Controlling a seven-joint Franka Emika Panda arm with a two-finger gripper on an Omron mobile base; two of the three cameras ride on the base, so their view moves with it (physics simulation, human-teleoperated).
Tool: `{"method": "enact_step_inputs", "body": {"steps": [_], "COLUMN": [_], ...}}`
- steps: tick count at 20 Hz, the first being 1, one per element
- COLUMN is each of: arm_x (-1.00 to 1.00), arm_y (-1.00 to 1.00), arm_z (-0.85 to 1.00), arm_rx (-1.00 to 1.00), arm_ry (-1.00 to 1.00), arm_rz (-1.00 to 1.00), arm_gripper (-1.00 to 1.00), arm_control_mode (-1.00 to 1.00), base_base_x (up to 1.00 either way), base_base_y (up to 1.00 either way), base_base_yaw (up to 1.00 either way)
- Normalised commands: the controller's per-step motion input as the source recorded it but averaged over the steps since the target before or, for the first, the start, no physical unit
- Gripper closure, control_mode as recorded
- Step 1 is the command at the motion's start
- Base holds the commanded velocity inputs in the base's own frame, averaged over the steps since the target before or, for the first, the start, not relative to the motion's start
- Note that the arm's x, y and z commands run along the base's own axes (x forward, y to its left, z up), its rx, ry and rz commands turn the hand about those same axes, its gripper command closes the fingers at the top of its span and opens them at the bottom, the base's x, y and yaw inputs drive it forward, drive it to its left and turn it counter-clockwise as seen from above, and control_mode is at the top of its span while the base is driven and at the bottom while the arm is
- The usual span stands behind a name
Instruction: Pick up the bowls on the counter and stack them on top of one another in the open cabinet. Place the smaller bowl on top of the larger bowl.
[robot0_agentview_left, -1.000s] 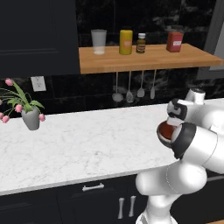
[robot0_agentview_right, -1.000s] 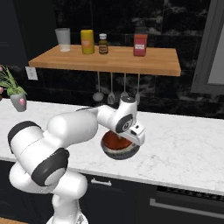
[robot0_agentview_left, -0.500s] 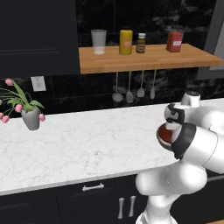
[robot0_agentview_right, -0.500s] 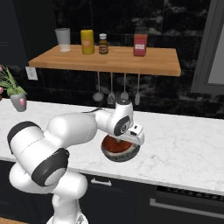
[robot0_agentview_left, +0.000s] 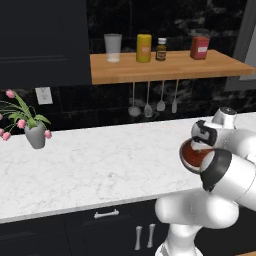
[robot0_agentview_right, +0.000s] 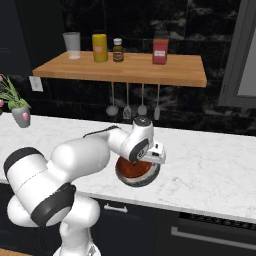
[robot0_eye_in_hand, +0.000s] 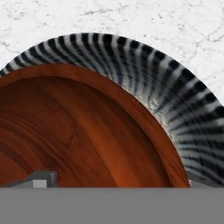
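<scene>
I log the gripper (robot0_agentview_right: 148, 159) low over the counter (robot0_agentview_right: 210, 170), near its front edge, seen from the right base camera; the hand hides the fingers, so I cannot tell whether they are spread or closed, or whether they grip anything. Small bowl (robot0_agentview_right: 134, 170): glossy red-brown, directly under the hand, seated inside the big bowl (robot0_agentview_right: 131, 180), whose dark ribbed wall shows as a rim around and below it. Both rest on the marble or just above it; I cannot tell which. From the left base camera the small bowl (robot0_agentview_left: 194, 154) appears tucked between the wrist and the dark elbow joint, its red inside facing the camera. In the hand camera the small bowl (robot0_eye_in_hand: 78, 131) fills the lower left, wood grain plain, and the big bowl (robot0_eye_in_hand: 175, 105) curves around its upper right edge as a striped grey-and-black band, touching it; white marble (robot0_eye_in_hand: 166, 22) lies beyond. Shelf (robot0_agentview_right: 150, 70): light-brown plank on the dark wall above the counter, well apart from the bowls. On it, left to right: a clear cup (robot0_agentview_right: 72, 45), a yellow jar (robot0_agentview_right: 100, 47), a small brown bottle (robot0_agentview_right: 118, 50), a red box (robot0_agentview_right: 160, 51). Ladles (robot0_agentview_right: 127, 107) hang below the shelf. A potted pink flower (robot0_agentview_left: 31, 127) stands far left on the counter.
</scene>
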Motion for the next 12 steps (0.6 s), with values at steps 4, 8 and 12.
{"method": "enact_step_inputs", "body": {"steps": [4,8,12], "arm_x": [0.0,0.01,0.0], "arm_y": [0.02,0.22,0.02], "arm_z": [0.37,0.19,0.24], "arm_rx": [-0.09,-0.47,-0.16], "arm_ry": [0.07,0.36,0.34], "arm_rz": [0.07,0.02,0.03], "arm_gripper": [-1.0,-1.0,-1.0], "arm_control_mode": [-1.0,-1.0,-1.0], "base_base_x": [0.0,0.0,0.0], "base_base_y": [0.0,0.0,0.0], "base_base_yaw": [0.0,0.0,0.0]}}
